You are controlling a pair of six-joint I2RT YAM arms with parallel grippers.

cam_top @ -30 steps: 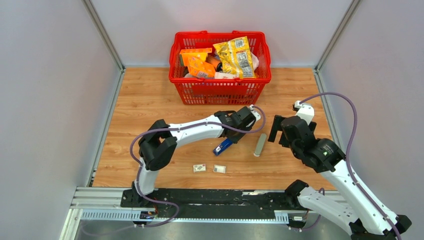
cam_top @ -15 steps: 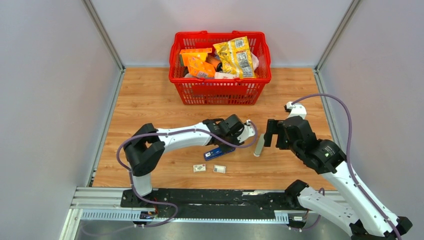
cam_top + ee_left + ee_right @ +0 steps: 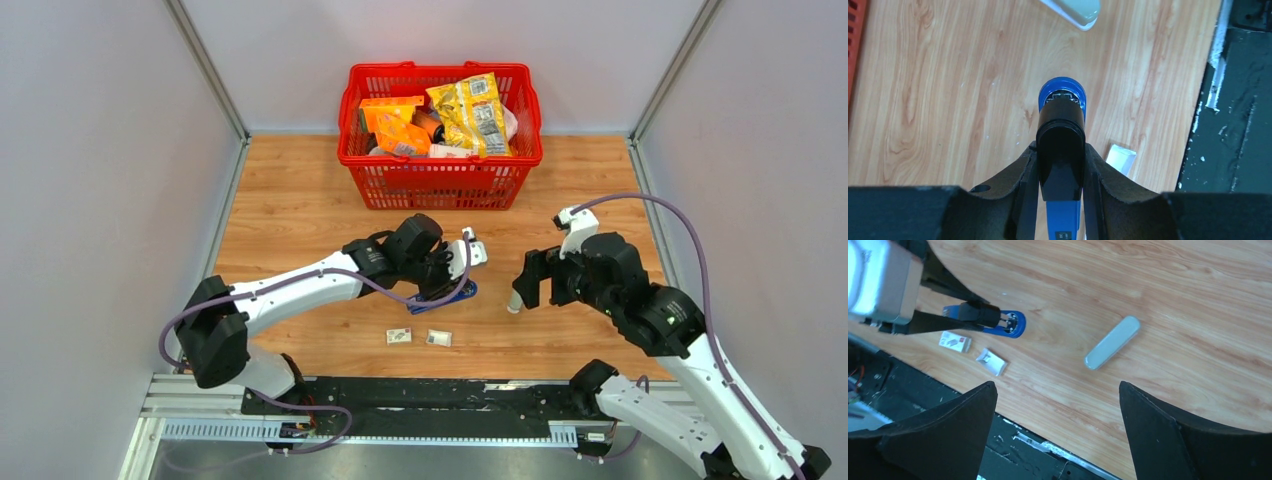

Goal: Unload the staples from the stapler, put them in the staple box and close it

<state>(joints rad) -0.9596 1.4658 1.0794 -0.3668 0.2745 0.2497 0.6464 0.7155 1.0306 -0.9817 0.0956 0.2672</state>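
Over the wooden table (image 3: 300, 220) we clamp the stapler (image 3: 442, 299) in our left gripper (image 3: 450, 282), at nine o'clock from our right gripper (image 3: 527, 282), whose fingers are wide apart.

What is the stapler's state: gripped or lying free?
Gripped. The left wrist view shows the left gripper with fingers pressed against both sides of the blue-and-black stapler. Whether it holds staples cannot be told.

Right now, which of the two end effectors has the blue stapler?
The left end effector: it is clamped on the sides of the blue stapler. The right end effector is wide open and empty, over the grey oblong case.
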